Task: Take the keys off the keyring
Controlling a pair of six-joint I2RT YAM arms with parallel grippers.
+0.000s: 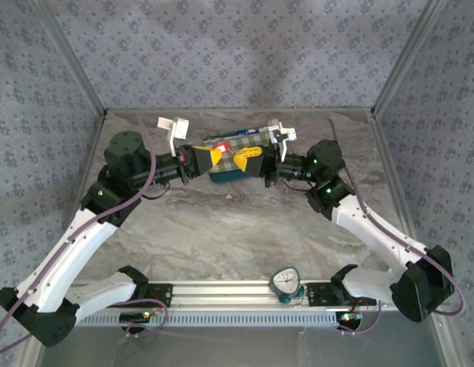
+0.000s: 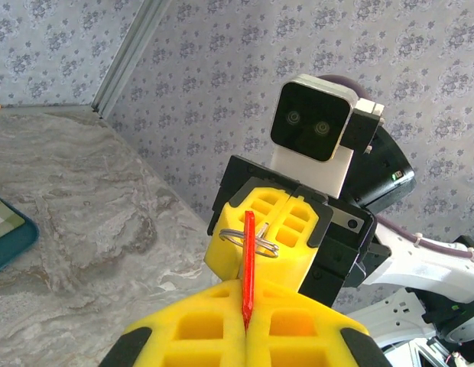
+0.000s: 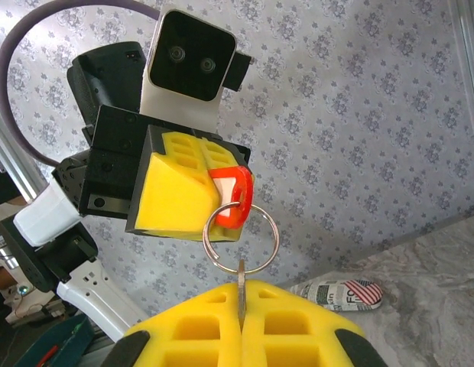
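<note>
Position: The red key (image 2: 248, 264) tag, the keyring (image 3: 277, 235) and a metal key are held in the air above the far middle of the table (image 1: 222, 229), between the two arms. The left pincer (image 2: 247, 310) is closed on the red tag. The right pincer (image 3: 241, 294) is closed on the key. The two pincers face each other, close together but apart. The key is threaded on the ring and has not yet been removed.

Orientation: The key's long axis is judged to run left to right, along the line between the pincers. Its head points left, toward the left pincer. The blade is hidden between the right fingers. From the left wrist the red tag is seen edge-on. The ring is seen nearly full face from the right wrist and as a narrow ellipse from the left wrist.

Risks noted:
- The key is pinched on its thin blade, so a pull along the key's axis could slide it out of the right pincer.
- If the coil is not parted at the head's hole, a straight pull is judged likely to drag both parts rather than free the key.
- A twist by either wrist could rotate the key within the soft yellow pads and the alignment could be lost.
- With so little clearance between the fingertips, a small inward move could bring them into contact.
- If either part is released, it would drop to the table.
</note>
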